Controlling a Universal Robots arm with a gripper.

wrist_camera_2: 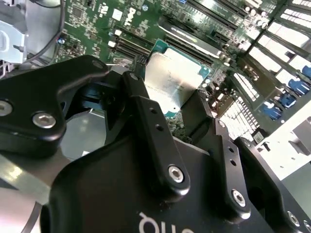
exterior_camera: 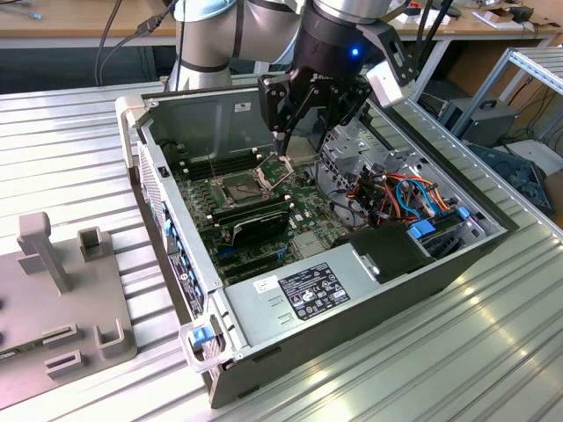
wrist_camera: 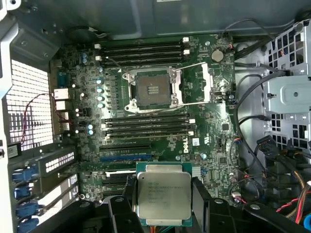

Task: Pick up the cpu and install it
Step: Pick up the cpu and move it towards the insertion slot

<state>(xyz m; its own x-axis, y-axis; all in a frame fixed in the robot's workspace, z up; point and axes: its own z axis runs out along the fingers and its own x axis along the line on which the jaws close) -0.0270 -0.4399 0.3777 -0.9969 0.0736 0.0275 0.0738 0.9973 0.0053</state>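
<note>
The cpu [wrist_camera: 164, 194], a flat square chip with a dull silver top, is clamped by its edges between two black fingers [wrist_camera: 201, 201]. In the second wrist view the cpu [wrist_camera_2: 176, 80] hangs tilted over the green motherboard. My gripper [wrist_camera: 164, 206] [wrist_camera_2: 170, 104] is shut on it. In the exterior view the gripper [exterior_camera: 299, 132] hovers over the open computer case, well above the board. The cpu socket [wrist_camera: 150, 90] [exterior_camera: 242, 186] lies bare, some way from the chip, with its shiny metal frame [wrist_camera: 194, 82] hinged open beside it.
The case walls [exterior_camera: 176, 114] surround the board. A black expansion card [exterior_camera: 255, 224] lies near the socket, with the power supply [exterior_camera: 308, 294] beyond it. Coloured cables [exterior_camera: 400, 193] and a drive cage [wrist_camera: 286, 92] crowd one side. A grey fixture [exterior_camera: 53, 290] stands at the exterior view's left.
</note>
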